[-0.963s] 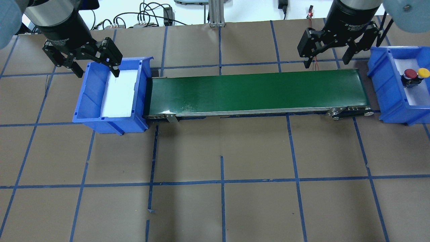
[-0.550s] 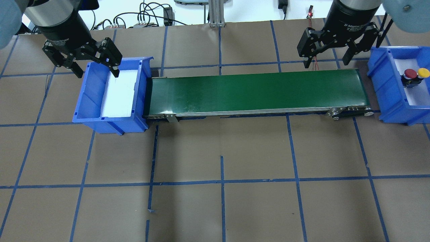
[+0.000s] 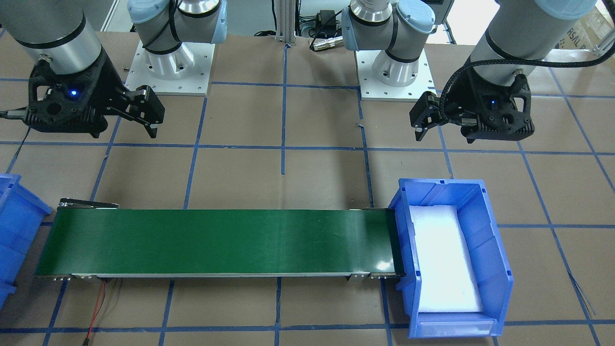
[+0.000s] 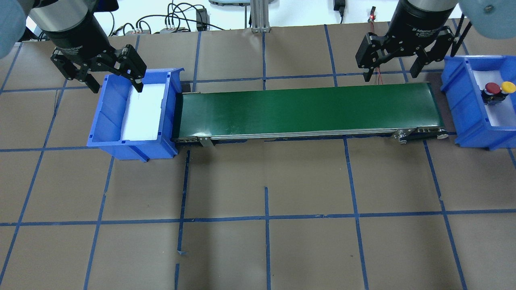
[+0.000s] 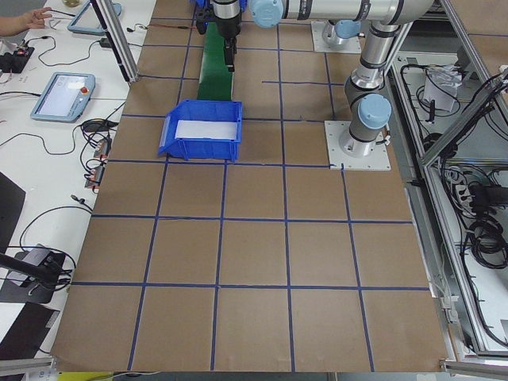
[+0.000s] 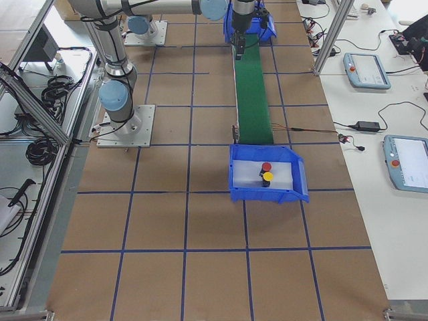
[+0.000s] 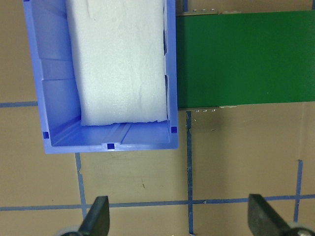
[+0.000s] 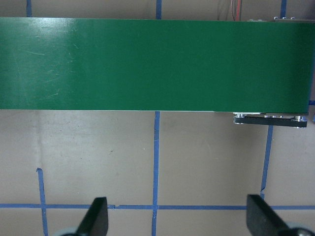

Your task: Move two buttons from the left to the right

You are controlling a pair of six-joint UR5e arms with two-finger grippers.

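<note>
Buttons, one red-capped [image 4: 491, 88], one yellow-capped [image 4: 507, 86], each on a dark square base, stand side by side in the right blue plastic bin [image 4: 451, 80]. Left to right: the foam-lined blue bin [image 4: 105, 108], my left gripper [image 4: 117, 86] wide open, the green conveyor belt [image 4: 306, 108], my right gripper [image 4: 390, 75] wide open. I judge the transport done, so I'd keep both grippers raised above the desk [image 4: 282, 181], clear of the bins.

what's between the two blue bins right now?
Only the green conveyor belt, its surface bare, running from the left bin toward the right bin, which holds the red button and yellow button. The overhead exterior view shows it.
</note>
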